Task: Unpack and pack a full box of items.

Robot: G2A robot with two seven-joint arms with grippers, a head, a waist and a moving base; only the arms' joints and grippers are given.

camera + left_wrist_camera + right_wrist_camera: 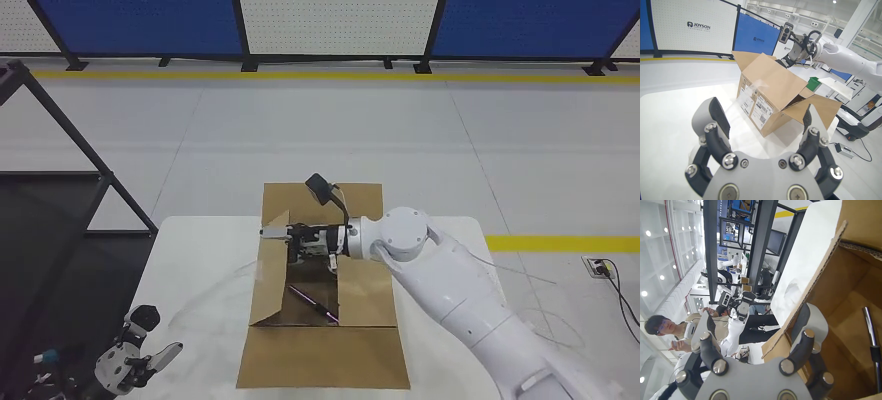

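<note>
Closest to the robot, the left gripper [762, 103] hangs by the near corner of the white table [200, 270], jaws spread wide with nothing in them, well apart from the cardboard box [753, 83]. The box sits mid-table with its flaps open. Looks pretty much emptied tbh, I can only make out one thin pen-like tool [312, 301] lying flat on its floor. Further in, the right gripper [756, 313] is up at the standing side flap [831, 283]. It's also open, one finger inside the box and one outside, so the flap's edge runs between them, not pinched. My guess: the box is light and will skid on that smooth top if you tug the flap. Corrugated card also folds at the crease, so grab near the free edge and go gently. The tool looks slick and likely to roll, so I'd take it across its darker grip section
</note>
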